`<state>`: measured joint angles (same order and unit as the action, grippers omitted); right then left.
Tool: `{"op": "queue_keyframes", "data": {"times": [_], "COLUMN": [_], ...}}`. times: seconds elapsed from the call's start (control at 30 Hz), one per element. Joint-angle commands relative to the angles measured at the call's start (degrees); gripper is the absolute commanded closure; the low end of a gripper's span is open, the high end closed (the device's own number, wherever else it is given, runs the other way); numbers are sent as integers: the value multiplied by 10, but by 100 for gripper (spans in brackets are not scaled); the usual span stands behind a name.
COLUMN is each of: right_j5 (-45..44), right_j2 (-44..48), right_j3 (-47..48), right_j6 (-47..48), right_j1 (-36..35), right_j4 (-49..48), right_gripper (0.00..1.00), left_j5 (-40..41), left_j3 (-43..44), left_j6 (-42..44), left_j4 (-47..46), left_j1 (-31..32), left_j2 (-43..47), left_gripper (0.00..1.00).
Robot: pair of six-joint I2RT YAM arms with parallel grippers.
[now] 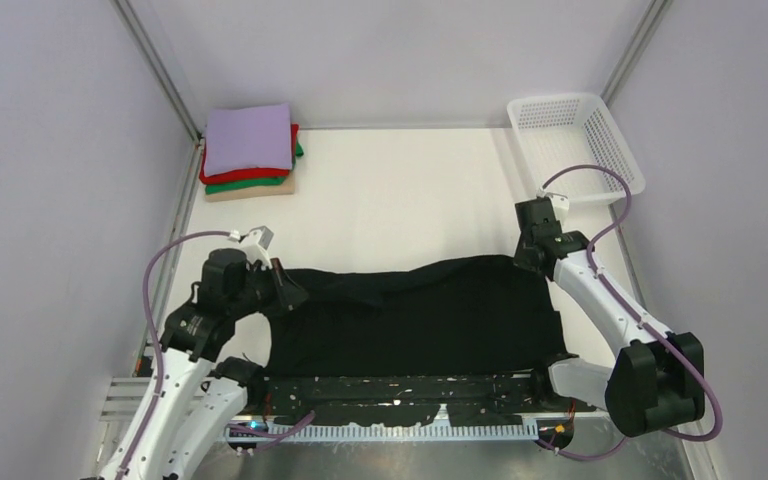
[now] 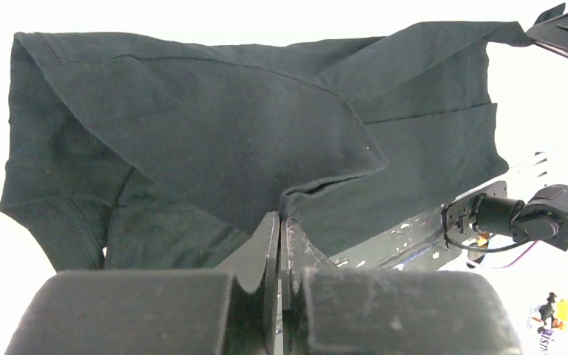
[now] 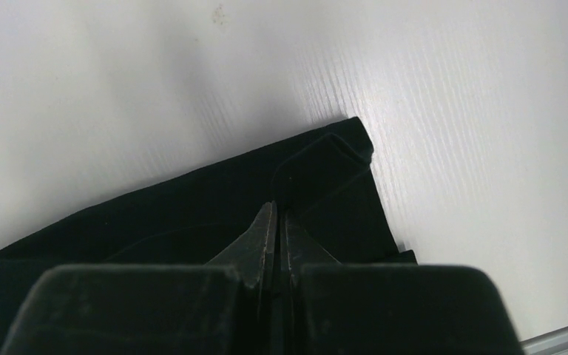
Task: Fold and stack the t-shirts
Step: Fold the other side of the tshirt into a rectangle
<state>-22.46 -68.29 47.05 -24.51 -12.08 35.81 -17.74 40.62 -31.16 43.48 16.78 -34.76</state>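
Near edge: only the top view gives us the whole black perforated rail (image 1: 400,390) between the two arm bases. The near hem of the black t-shirt (image 1: 430,315) lies right along it.

Left gripper (image 1: 288,288): its fingers are pressed together on the shirt's left side. From above we see only dark on dark. Our left wrist view shows a cloth edge pinched at the very tips, with a raised fold running away from them.

Black t-shirt: it is spread over the near half of the table (image 1: 400,200), between the two grippers. The left wrist view shows us its layers folded over one another, which the top view flattens into one dark shape.

Right gripper (image 1: 526,262): it is closed on the shirt's far right corner. Our right wrist view shows that corner doubled over just past the tips, lying on white tabletop. The left wrist view catches this gripper at its upper right edge, with the cloth reaching up to it.

Far left corner: the top view alone shows us a folded stack with the lavender shirt (image 1: 248,138) on top, then the red shirt (image 1: 222,178), the green shirt (image 1: 250,185) and the tan shirt (image 1: 250,193) beneath. It sits well apart from the black one.

Far right corner: the white mesh basket (image 1: 615,145), seen only from above, stands just beyond the right arm's wrist.
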Motion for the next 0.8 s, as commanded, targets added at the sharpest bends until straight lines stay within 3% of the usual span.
{"op": "queue_keyframes", "data": {"times": [0.0,0.2,0.4,0.47,0.5,0.53,0.6,0.63,0.67,0.7,0.73,0.77], "right_j5": [19,25,26,14,9,0,-11,-17,-20,-29,-34,-47], "right_j2": [34,71,77,79,80,84,93,101,106,118,126,142], "right_j3": [-19,-52,-79,-84,-84,-86,-87,-84,-81,-71,-64,-51], "right_j6": [11,8,-18,-38,-44,-55,-64,-67,-69,-73,-75,-77], "right_j1": [-5,-5,-6,-6,-6,-5,-6,-6,-6,-5,-6,-6], "right_j4": [18,38,60,81,97,105,123,137,144,159,165,174], "right_gripper": [95,95,88,83,73,69,54,36,28,13,0,2], "left_j5": [9,20,-17,-1,15,22,25,27,32,35,39,37], "left_j3": [-17,-25,-80,-92,-94,-92,-80,-67,-54,-41,-25,-16], "left_j6": [-25,-42,-82,-98,-105,-109,-114,-113,-113,-111,-111,-112], "left_j4": [57,126,160,207,235,258,298,320,331,335,335,328], "left_j1": [2,2,2,2,2,2,2,2,2,2,2,2], "left_j2": [43,85,120,133,141,148,161,166,169,172,173,170], "left_gripper": [100,100,100,100,100,95,52,41,29,8,1,1]}}
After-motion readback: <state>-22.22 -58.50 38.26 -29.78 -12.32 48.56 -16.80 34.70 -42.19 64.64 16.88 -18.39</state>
